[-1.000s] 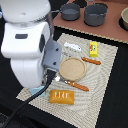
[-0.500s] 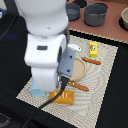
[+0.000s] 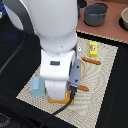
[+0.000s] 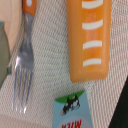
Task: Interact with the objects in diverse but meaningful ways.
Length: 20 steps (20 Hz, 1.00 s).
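Wrist view: orange rectangular block (image 4: 91,39) with white curved stripes lies on the woven mat (image 4: 47,60), a fork (image 4: 22,70) with orange handle beside it, apart. Pale blue carton (image 4: 72,110) marked "MILK" sits just past the block's end. Jaws not clearly visible; state cannot be told.

Exterior view: arm body covers the mat centre. Blue carton (image 3: 37,86) at the exterior view's left of it; yellow packet (image 3: 93,48) and orange-handled cutlery (image 3: 91,62) at right. Grey pot (image 3: 96,14) off the mat.

ur arm hides most of the orange rectangular block (image 3: 67,101) & tan plate (image 3: 80,70) in exterior view; gripper partly seen, fork (image 4: 22,65) handle cropped in wrist view.
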Tool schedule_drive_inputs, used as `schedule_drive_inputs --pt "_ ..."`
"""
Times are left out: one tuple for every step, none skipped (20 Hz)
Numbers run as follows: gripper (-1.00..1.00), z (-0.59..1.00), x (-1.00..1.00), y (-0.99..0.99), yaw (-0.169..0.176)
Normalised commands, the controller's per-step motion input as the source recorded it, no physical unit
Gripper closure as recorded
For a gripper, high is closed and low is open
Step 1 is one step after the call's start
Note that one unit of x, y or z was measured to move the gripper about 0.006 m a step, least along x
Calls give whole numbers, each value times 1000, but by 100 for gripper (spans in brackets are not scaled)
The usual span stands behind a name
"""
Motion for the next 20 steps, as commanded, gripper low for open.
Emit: schedule_drive_inputs --pt "-100 -31 891 -360 0" --pt "-100 -54 857 -363 0" --pt "-100 -83 826 -334 0" --pt "-100 -89 789 -291 0" --pt "-100 -163 674 -240 0" --pt "-100 -211 529 -200 0" --pt "-100 -206 289 -140 10" --pt "-100 -186 229 -43 11" --pt "-100 -200 200 -77 13" --pt "-100 -203 180 -63 7" --pt "-100 -189 131 -114 5" --pt "-100 -191 74 -120 9" --pt "-100 -191 54 -114 11" --pt "-100 -180 0 -120 13" --pt "-100 -154 0 -166 13" --pt "-100 -126 31 -191 0" --pt "-100 -103 103 -229 0" --pt "-100 -74 106 -280 0" --pt "-100 -43 106 -314 -6" --pt "-100 -3 151 -323 -17"
